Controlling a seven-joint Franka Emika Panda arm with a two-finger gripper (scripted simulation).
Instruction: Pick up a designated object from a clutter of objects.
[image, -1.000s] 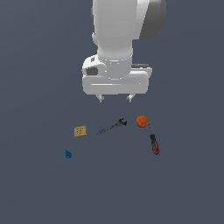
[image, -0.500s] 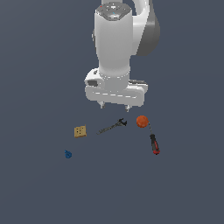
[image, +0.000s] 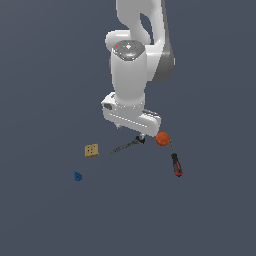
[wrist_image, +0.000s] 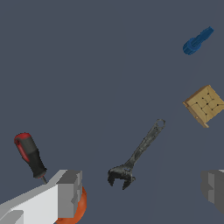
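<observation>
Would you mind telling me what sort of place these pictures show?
Most likely a simulated test scene rather than a real room: a featureless dark grey floor, flatly rendered, with a few unrelated items scattered on it, a wrench, a ball and a screwdriver, under the gripper.

Even, flat simulator lighting in both views; moderate brightness, dark slate-blue ground uniform, no gradient. No cast shadows under objects. No glare; only soft shading on white arm (image: 131, 75), top lit, underside greyer. Exterior view sharp, small objects low in detail. Wrist view crisp, wrench (wrist_image: 135, 155) clearly resolved; no blur, no visible edge distortion. Gripper fingers (wrist_image: 70, 192) in soft grey shade.
</observation>
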